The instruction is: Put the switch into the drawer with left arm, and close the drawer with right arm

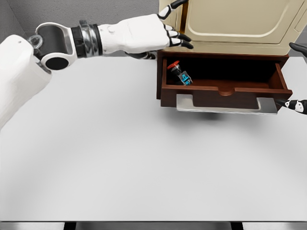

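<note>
Switch (180,73) lies in drawer (223,91) left end, just below the left hand (165,29), fingers spread, holding nothing. Long axis diagonal, red cap toward the back-left corner.

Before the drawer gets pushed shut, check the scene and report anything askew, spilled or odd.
Nothing looks damaged or spilled. The switch lies tilted in the left corner of the open drawer, red cap toward the back, leaning rather than flat. The left hand is open above it, holding nothing. The right hand shows only at the picture's edge.

No text, label or number can be read — none anywhere.
</note>
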Robot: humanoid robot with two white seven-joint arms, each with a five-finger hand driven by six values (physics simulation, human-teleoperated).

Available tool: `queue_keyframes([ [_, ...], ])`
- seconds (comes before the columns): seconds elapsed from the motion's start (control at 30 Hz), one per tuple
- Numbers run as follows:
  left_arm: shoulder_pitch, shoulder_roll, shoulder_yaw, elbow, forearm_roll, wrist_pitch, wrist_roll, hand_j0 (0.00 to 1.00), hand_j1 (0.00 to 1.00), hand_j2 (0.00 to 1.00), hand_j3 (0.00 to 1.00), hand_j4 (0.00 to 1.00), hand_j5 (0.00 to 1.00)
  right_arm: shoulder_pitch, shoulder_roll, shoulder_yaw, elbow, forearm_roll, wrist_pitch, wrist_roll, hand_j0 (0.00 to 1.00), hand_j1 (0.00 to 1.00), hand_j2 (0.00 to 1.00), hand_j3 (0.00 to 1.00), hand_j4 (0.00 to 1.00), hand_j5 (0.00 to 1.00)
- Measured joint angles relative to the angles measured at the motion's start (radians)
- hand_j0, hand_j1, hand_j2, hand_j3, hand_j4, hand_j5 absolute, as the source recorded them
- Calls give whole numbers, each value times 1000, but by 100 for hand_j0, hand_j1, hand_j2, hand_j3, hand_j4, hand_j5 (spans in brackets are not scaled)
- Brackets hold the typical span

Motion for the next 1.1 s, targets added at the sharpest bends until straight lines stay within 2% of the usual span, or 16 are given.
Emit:
queue_keyframes([
  [0.07,-2,25,-1,-17,90,8,-8,94,94,94,94,94,94,0,0,0,0,0,0,0,100,100,100,100,100,100],
  [0.1,-2,37,1,-18,102,8,-8,94,94,94,94,94,94,0,0,0,0,-1,0,0,100,100,100,100,100,100],
  [0.13,-2,53,6,-12,72,7,-6,94,94,94,94,94,94,0,0,0,0,-1,0,0,100,100,100,100,100,100],
  [0.37,14,118,4,-10,154,3,-5,94,94,94,94,94,94,0,1,0,2,7,0,1,100,100,100,100,100,100],
  [0.43,21,146,19,23,61,2,-3,94,94,94,94,94,94,0,1,-2,11,11,0,2,100,100,100,100,100,100],
  [0.57,57,216,42,47,-2,2,1,100,100,100,100,100,100,-3,-2,-4,51,20,0,5,100,100,100,100,100,100],
  [0.7,63,266,50,53,-18,3,5,100,100,100,100,100,100,-6,-5,-6,108,22,0,4,100,100,100,100,100,100],
  [0.87,78,288,52,45,-22,3,6,100,100,100,100,100,100,-21,-6,-5,177,22,0,5,100,100,100,100,100,100],
  [1.1,100,326,56,41,-22,3,6,100,100,100,100,100,100,-17,-1,1,201,40,0,6,100,100,100,100,100,100],
])
